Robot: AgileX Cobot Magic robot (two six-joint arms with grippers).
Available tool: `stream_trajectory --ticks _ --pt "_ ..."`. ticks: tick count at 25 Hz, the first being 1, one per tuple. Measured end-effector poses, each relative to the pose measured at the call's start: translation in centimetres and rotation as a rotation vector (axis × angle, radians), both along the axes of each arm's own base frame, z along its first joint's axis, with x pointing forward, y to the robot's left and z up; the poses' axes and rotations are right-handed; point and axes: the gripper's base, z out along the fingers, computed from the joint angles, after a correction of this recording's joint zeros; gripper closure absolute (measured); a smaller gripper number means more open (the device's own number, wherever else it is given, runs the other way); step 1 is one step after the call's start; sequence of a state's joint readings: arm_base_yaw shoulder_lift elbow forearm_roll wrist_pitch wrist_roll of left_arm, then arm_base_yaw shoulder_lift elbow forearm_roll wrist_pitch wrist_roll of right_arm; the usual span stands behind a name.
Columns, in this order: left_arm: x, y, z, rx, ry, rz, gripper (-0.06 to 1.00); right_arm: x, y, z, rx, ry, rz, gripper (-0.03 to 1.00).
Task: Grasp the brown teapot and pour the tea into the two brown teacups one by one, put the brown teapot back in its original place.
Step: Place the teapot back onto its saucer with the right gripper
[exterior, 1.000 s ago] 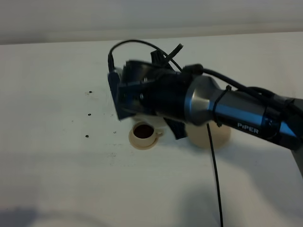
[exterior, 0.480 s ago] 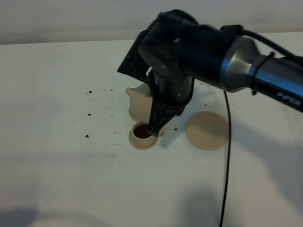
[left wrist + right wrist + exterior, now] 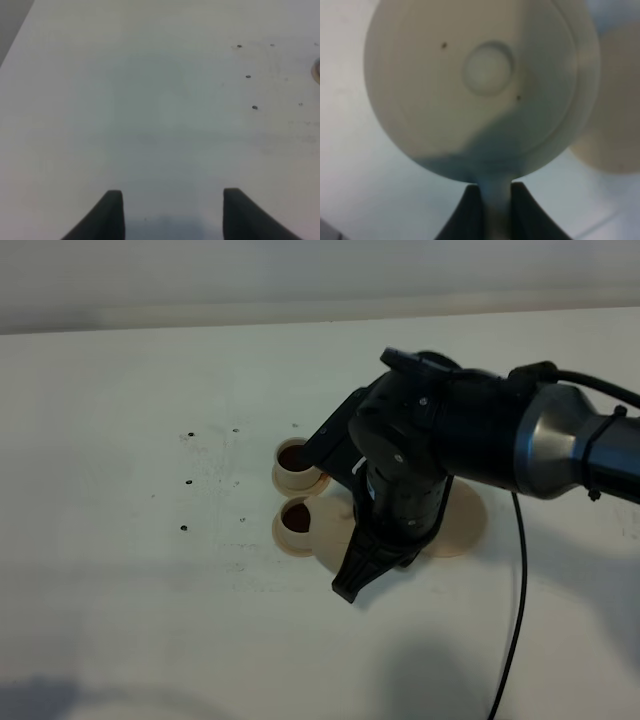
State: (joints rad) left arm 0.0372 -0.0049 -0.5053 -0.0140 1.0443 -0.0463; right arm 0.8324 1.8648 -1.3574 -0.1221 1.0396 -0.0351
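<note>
In the right wrist view my right gripper (image 3: 492, 194) is shut on the loop handle of the brown teapot (image 3: 475, 85), seen from above with its domed lid and knob. The wide flat saucer (image 3: 615, 115) lies just beside the teapot. In the exterior view my right arm (image 3: 440, 450) covers the teapot and part of that saucer (image 3: 467, 525). Two brown teacups hold dark tea: the far one (image 3: 293, 458) and the near one (image 3: 299, 523) on its small saucer, both just left of the arm. My left gripper (image 3: 172, 212) is open over bare table.
The white table (image 3: 130, 570) has a few small dark specks (image 3: 187, 481) left of the cups. A black cable (image 3: 510, 620) hangs from the right arm toward the front edge. A sliver of a saucer rim (image 3: 317, 70) shows at the edge of the left wrist view.
The right arm swung with the teapot from over the far cup toward the right and front, with the spout now at the near cup. The far cup is now uncovered and shows dark tea.
</note>
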Motion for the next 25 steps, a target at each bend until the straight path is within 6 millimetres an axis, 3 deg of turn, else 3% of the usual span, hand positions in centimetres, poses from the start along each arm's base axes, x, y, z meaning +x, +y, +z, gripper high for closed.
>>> stream_trajectory --ticks 3,9,18,25 --pt "0.0 0.0 0.0 0.000 0.000 0.000 0.49 0.2 0.3 -0.4 0.042 -0.033 0.007 0.85" --pt "0.0 0.0 0.0 0.000 0.000 0.000 0.49 -0.3 -0.1 -3.1 0.044 -0.019 0.005 0.85" --pt "0.0 0.0 0.0 0.000 0.000 0.000 0.49 -0.7 -1.9 1.6 0.025 -0.134 -0.034 0.85" --pt "0.0 0.0 0.0 0.000 0.000 0.000 0.49 1.5 -5.0 1.5 0.000 -0.147 -0.161 0.85"
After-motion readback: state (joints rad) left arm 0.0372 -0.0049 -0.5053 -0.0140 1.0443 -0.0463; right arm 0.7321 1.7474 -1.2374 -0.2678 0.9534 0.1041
